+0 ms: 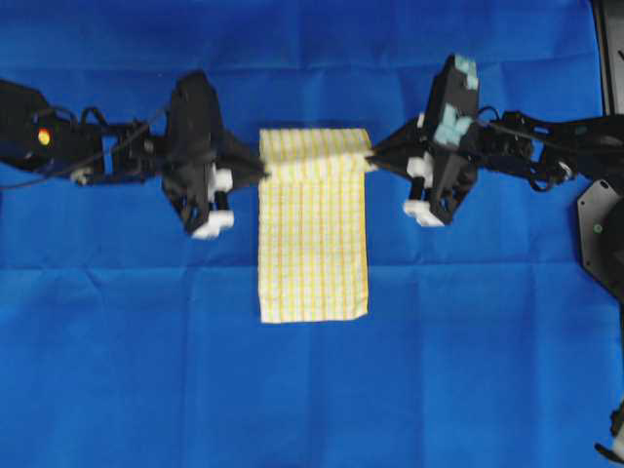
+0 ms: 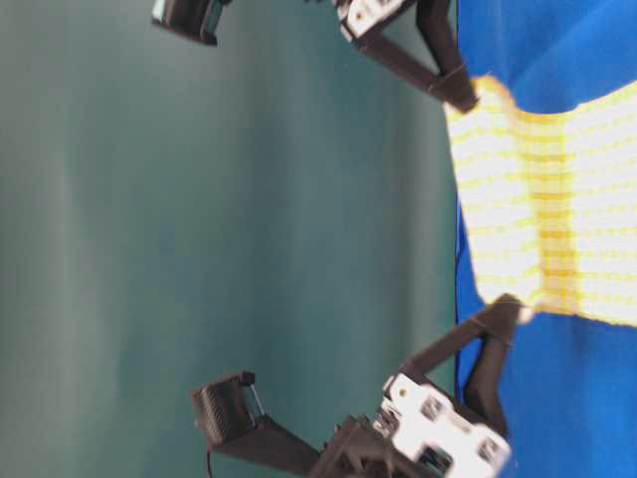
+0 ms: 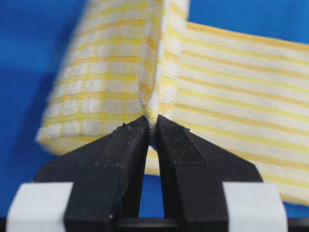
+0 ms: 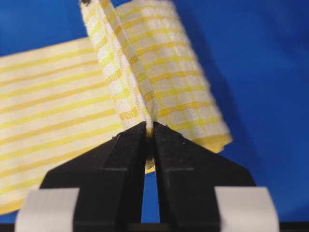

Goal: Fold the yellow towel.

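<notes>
Overhead exterior view cuts off both arms at the left and right sides of the frame, and the tips of both grippers are hard to see where they meet the cloth. The table-level exterior view is turned on its side and blurry, so only parts of the arms show at its top and bottom.

The yellow towel (image 1: 312, 234) sits in the middle of the frame on the blue sheet (image 1: 312, 390). It is white with thin yellow lines that make little squares. It is a tall shape, with its lower end flat on the sheet. Its upper end is lifted and bent over, so a band of cloth lies across the top.

The left gripper (image 1: 261, 174) pinches the towel's upper left edge. In the left wrist view its black fingers (image 3: 125, 154) are squeezed tight on a fold of cloth. The right gripper (image 1: 370, 160) pinches the upper right edge, and its fingers (image 4: 128, 154) are squeezed tight on a fold too.

Blue sheet shows on every side of the towel, with lots of room at the bottom of the frame. A dark strip shows at the right edge of the frame.
</notes>
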You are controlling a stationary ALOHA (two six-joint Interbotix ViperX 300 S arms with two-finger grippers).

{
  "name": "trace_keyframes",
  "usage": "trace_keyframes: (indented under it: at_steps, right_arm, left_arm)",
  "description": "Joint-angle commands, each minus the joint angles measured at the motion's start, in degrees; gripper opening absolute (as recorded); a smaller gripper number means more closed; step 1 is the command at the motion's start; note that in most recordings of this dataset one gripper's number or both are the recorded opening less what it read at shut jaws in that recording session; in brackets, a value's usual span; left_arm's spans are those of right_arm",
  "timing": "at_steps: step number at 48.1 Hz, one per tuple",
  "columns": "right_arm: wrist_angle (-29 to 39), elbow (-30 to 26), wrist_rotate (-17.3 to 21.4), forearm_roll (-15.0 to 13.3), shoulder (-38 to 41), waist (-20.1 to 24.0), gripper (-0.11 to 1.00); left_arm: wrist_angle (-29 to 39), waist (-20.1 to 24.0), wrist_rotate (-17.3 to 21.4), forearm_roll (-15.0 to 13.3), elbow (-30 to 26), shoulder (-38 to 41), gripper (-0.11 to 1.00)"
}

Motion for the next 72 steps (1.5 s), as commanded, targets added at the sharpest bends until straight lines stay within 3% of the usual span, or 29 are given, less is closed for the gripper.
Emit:
trace_keyframes:
  at_steps: [1,11,22,54,72]
  right_arm:
    - [-0.2,0.4,-0.1,1.8,-1.3,3.5,0.04]
    - [-0.3,0.4,-0.1,3.9,-1.0,10.4,0.04]
    - [-0.3,-0.2,-0.1,5.3,1.0,13.9,0.04]
    - [0.0,-3.0,-0.2,6.2,6.6,19.9,0.04]
    - [0.1,-4.1,-0.3,6.1,8.7,20.2,0.04]
  left_arm:
    - [0.6,-3.3,-1.0,-0.1,0.4,-1.5,0.04]
    - [0.8,-10.7,-2.7,-0.1,-0.2,-1.8,0.04]
    - [0.9,-14.6,-3.1,-0.2,-0.7,-1.2,0.04]
    - [2.5,-17.0,-3.0,-0.1,-2.2,4.1,0.04]
    - [2.5,-15.6,-2.5,-0.1,-2.8,4.1,0.05]
